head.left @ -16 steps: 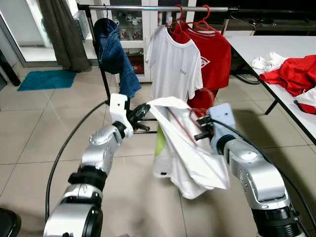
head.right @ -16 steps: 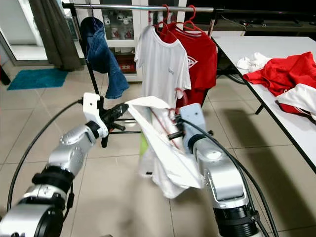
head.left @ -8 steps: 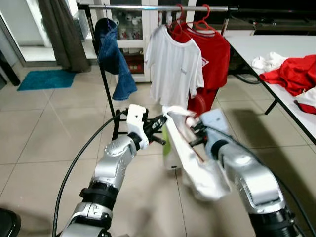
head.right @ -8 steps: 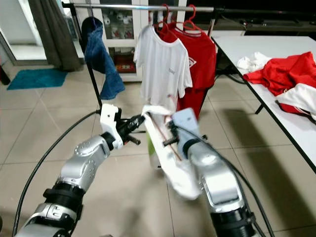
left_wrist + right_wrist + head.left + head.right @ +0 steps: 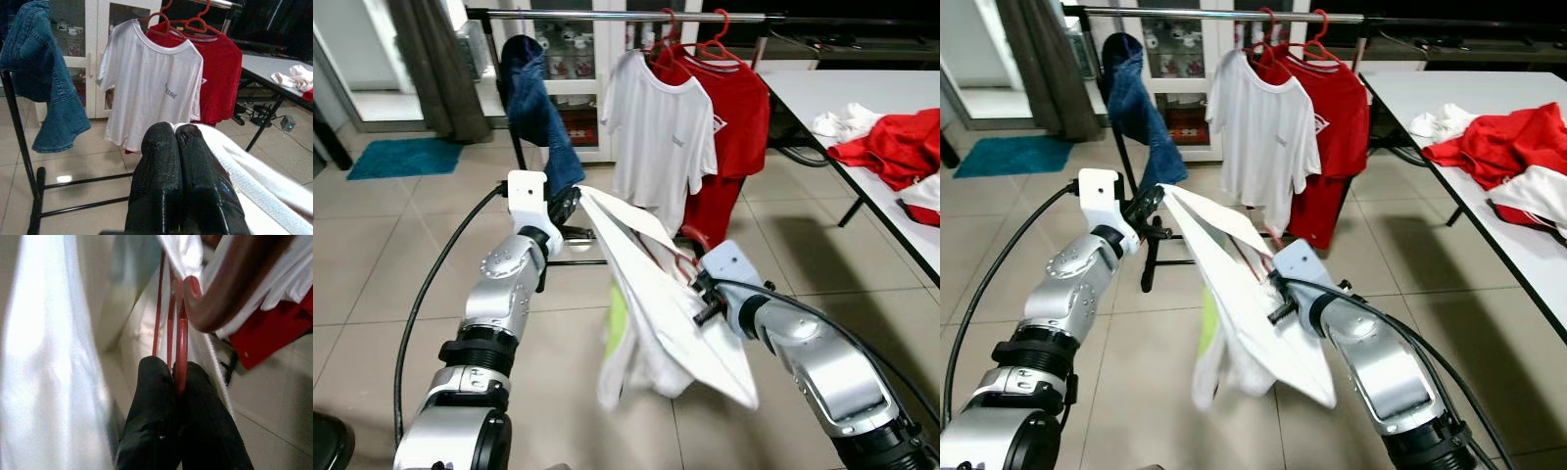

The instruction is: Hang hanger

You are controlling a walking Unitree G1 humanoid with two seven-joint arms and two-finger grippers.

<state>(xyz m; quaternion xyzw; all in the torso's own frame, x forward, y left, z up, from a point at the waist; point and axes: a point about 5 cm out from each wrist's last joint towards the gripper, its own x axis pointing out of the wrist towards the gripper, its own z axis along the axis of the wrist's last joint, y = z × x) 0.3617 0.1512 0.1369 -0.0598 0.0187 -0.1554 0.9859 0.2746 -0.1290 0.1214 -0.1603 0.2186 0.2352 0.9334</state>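
Two grippers share one load in front of the clothes rail (image 5: 626, 16): the right gripper (image 5: 178, 382) is clamped on the red hanger (image 5: 182, 333), which sits inside a white garment (image 5: 656, 304), and the left gripper (image 5: 176, 134) has its fingers pressed together on the garment's upper edge, holding it stretched between the arms. The hanger is low and well short of the rail, where a white T-shirt (image 5: 661, 127) and a red shirt (image 5: 739, 108) already hang toward its right end, with jeans (image 5: 538, 98) at the left end. The garment hangs lopsided; pulling unevenly could slide it off the hanger, and lifting blindly could snag the hung shirts.
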